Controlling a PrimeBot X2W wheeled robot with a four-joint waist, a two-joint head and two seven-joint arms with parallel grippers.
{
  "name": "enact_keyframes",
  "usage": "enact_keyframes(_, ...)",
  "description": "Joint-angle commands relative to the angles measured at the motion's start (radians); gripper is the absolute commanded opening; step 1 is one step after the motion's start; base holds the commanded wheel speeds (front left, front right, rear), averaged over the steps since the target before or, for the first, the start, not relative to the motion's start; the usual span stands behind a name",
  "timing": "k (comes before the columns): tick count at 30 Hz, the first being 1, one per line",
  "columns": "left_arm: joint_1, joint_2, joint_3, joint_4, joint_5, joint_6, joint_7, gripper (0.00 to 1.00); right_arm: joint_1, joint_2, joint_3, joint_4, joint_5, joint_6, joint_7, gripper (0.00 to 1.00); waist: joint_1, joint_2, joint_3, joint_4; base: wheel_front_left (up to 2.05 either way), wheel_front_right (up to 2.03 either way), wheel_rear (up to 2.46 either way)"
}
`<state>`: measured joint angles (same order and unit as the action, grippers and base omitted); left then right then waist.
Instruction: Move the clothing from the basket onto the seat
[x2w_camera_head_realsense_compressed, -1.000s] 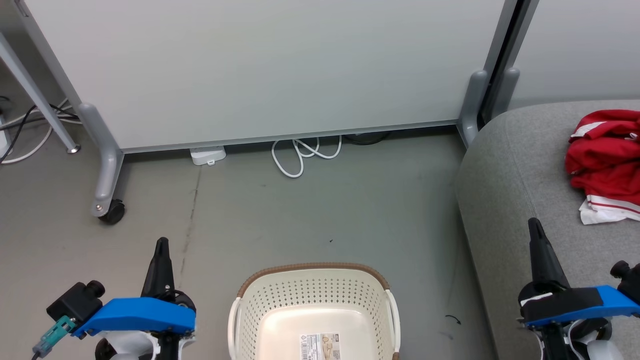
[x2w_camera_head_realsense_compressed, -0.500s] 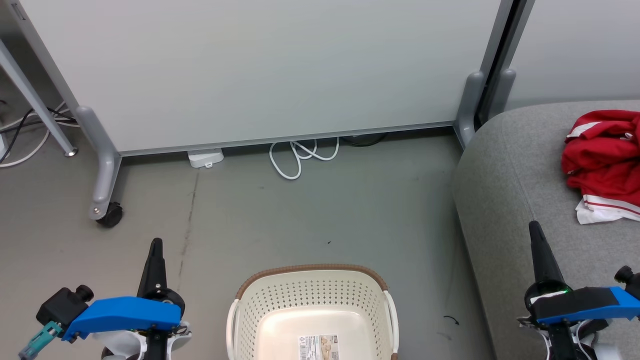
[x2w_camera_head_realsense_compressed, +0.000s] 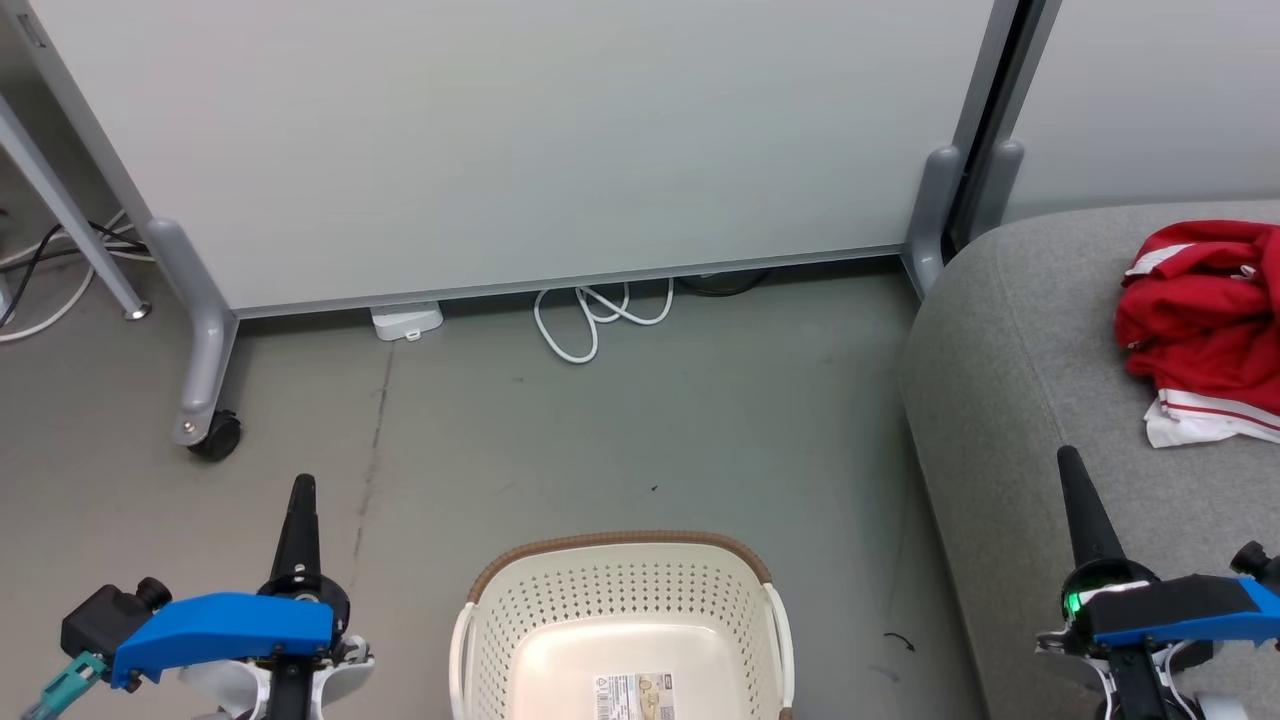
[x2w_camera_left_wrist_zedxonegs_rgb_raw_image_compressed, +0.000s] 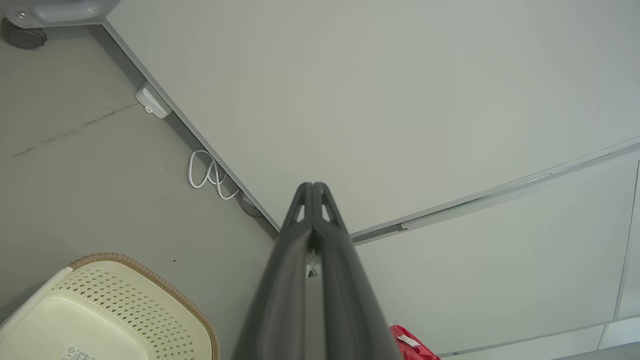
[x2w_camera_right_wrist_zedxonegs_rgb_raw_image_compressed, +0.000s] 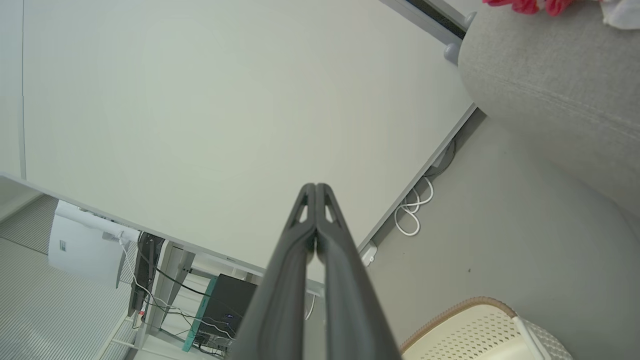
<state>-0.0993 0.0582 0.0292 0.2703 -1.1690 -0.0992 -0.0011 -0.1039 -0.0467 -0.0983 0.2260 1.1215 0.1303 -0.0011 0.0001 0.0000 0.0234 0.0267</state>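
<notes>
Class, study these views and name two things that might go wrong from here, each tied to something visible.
1. The cream perforated plastic basket is cut off at the head view's bottom edge, so any garment besides the red fabric clothing on the light grey upholstered seat could be missed.
2. Driving forward, the robot might snag the looped white cable on the floor.

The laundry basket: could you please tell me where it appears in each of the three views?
Head view: basket, bottom centre.
Left wrist view: basket, bottom left corner.
Right wrist view: basket, bottom right.
Shared landmark: the looped white cable.
</notes>
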Motion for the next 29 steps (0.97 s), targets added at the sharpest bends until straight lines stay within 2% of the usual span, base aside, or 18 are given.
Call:
enact_keyframes(1, -0.017, 0.002, 0.011, -0.012, -0.027, -0.007, 0.009, 0.00, -0.008, -0.005, -0.002, -0.004, 0.032, 0.001, 0.008, 0.00, -0.0001, 0.0000, -0.001, -0.001, 0.00, 0.00, 0.00)
enact_keyframes(29, -0.016, -0.004, 0.055, -0.021, -0.269, -0.023, 0.072, 0.00, -0.008, -0.005, -0.011, 0.009, 0.298, 0.001, 0.072, 0.00, -0.0001, 0.0000, -0.011, -0.014, 0.00, 0.00, 0.00)
